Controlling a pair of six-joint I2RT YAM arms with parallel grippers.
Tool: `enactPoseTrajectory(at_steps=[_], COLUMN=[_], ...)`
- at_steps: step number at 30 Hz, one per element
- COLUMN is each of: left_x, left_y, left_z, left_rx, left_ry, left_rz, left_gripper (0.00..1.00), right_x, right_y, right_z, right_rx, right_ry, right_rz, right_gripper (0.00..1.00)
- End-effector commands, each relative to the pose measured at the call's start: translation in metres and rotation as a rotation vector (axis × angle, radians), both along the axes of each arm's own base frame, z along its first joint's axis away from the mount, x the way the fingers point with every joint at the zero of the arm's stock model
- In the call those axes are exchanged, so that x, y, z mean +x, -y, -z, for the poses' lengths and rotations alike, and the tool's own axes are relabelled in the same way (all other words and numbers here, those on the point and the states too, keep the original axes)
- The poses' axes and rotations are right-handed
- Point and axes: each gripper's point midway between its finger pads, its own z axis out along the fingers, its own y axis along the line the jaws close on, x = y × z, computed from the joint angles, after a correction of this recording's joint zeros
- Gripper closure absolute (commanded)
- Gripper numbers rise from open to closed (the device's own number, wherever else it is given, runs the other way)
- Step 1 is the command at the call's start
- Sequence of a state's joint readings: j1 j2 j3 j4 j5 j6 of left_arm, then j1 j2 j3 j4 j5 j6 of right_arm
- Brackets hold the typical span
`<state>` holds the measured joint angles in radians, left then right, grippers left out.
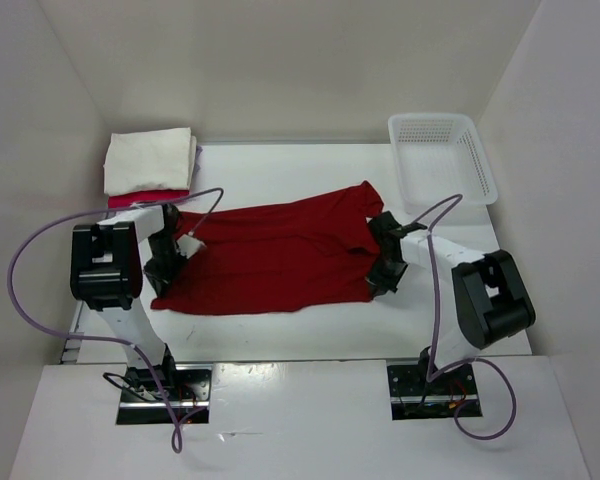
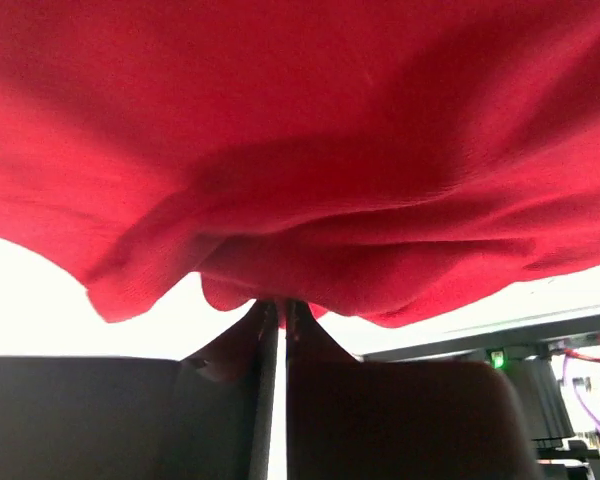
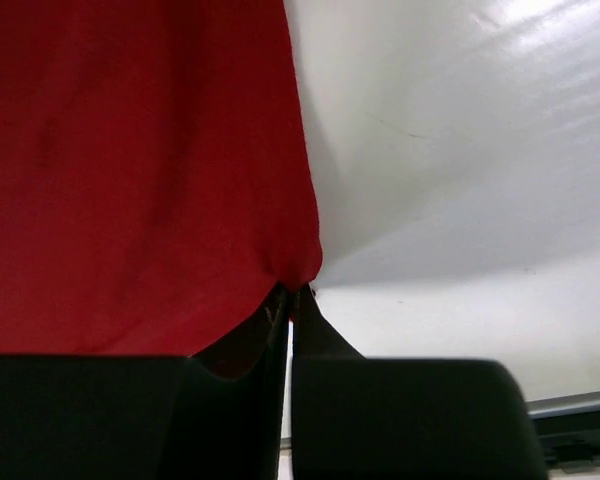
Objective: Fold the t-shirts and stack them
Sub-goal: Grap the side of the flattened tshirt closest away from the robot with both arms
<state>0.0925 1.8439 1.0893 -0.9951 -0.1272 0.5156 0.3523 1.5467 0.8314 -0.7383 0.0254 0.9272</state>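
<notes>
The dark red t-shirt (image 1: 275,255) lies spread across the middle of the table. My left gripper (image 1: 166,262) is shut on its left edge, and the cloth (image 2: 300,170) hangs over the pinched fingertips. My right gripper (image 1: 384,268) is shut on its right edge, with the cloth (image 3: 130,170) bunched at the fingertips. A folded stack sits at the back left: the cream white t-shirt (image 1: 148,160) on top, a lavender purple edge (image 1: 195,150) and the magenta-pink t-shirt (image 1: 145,198) under it.
A white plastic lattice basket (image 1: 442,155) stands at the back right. White walls enclose the table (image 1: 280,325) on three sides. Purple cables loop from both arms.
</notes>
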Motion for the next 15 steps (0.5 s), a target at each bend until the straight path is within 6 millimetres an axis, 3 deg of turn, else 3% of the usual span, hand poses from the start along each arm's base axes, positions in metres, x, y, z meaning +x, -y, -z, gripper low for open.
enactPoseTrajectory(at_steps=[1,5,6,9,10,12,14,15], left_x=[0.025,0.053,0.065,0.081,0.093,0.099,0.105,0.103], left_y=[0.013,0.012,0.011,0.007,0.006,0.008,0.004,0.005], left_z=[-0.016,-0.034,-0.039,-0.034,-0.031,-0.026,-0.018,-0.012], left_rx=[-0.065,-0.070,-0.068,-0.067,-0.065,-0.078,-0.076,-0.075], left_ry=[0.085,0.161,0.192,0.193,0.204,0.197,0.190,0.172], left_rz=[-0.030,-0.018,-0.017,-0.026,-0.035,-0.037,-0.057,-0.069], left_gripper=[1.00,1.00,1.00,1.00,1.00,0.99,0.95,0.95], right_x=[0.024,0.087,0.098,0.131,0.144,0.156,0.173,0.184], right_y=[-0.003,-0.014,-0.015,-0.021,-0.023,-0.028,-0.028,-0.026], right_z=[-0.023,-0.086,-0.091,-0.080,-0.068,-0.060,-0.051,-0.052], right_rx=[-0.002,0.009,0.042,0.071,0.069,0.080,0.099,0.116], right_ry=[0.062,0.249,0.261,0.240,0.215,0.214,0.221,0.249], right_rz=[-0.033,-0.067,-0.066,-0.122,-0.146,-0.160,-0.156,-0.144], right_gripper=[1.00,1.00,1.00,1.00,1.00,0.97,0.85,0.72])
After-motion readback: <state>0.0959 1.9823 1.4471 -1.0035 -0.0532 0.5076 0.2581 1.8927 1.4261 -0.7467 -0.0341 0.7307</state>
